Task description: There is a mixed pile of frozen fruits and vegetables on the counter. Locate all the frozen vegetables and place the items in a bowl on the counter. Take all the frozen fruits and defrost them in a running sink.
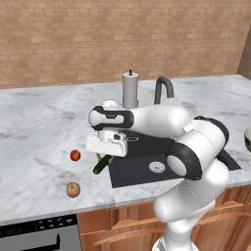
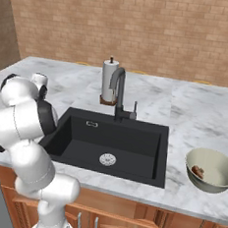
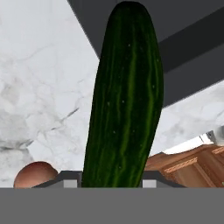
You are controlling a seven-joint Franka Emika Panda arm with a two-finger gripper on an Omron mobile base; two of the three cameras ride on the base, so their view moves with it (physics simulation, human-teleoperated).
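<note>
My gripper [image 1: 108, 156] hangs over the counter [image 1: 39, 127] at the sink's left rim, shut on the upper end of a slim dark-green cucumber [image 1: 101, 165] that slants down and left. In the hand view the cucumber [image 3: 124, 100] runs straight up from between the jaws. A small red ball [image 1: 75, 155] lies left of it, and an orange-tan ball [image 1: 73, 189] sits nearer the front edge, also seen as a brown curve [image 3: 35, 175]. The cream bowl [image 2: 215, 158] stands right of the black sink [image 2: 113, 140] with a brownish lump [image 2: 197, 171] inside.
A dark gooseneck faucet [image 1: 164, 88] and a paper towel roll [image 1: 130, 90] stand behind the sink. The bowl's rim [image 1: 247, 139] shows at the right edge. My own arm [image 1: 196, 147] hangs over the basin. A stove panel [image 1: 39, 233] sits at the lower left.
</note>
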